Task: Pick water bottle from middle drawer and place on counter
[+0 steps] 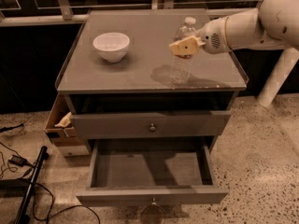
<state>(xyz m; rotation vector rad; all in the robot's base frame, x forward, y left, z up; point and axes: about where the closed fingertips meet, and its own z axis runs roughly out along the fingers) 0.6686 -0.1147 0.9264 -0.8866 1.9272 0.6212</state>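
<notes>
The water bottle [181, 62] stands upright on the counter [145, 36], near its front right part, white cap on top. My gripper [185, 46] reaches in from the right on a white arm. Its tan fingers [181, 46] are opening around the bottle's upper body. The bottle's base looks to be resting on the counter top. The middle drawer [149, 169] is pulled open below, and its grey floor is bare.
A white bowl [111, 45] sits on the counter's left side. A closed drawer with a knob [152, 127] is above the open one. A brown cardboard box [60, 125] stands left of the cabinet. Cables and a black pole [28, 188] lie on the floor at left.
</notes>
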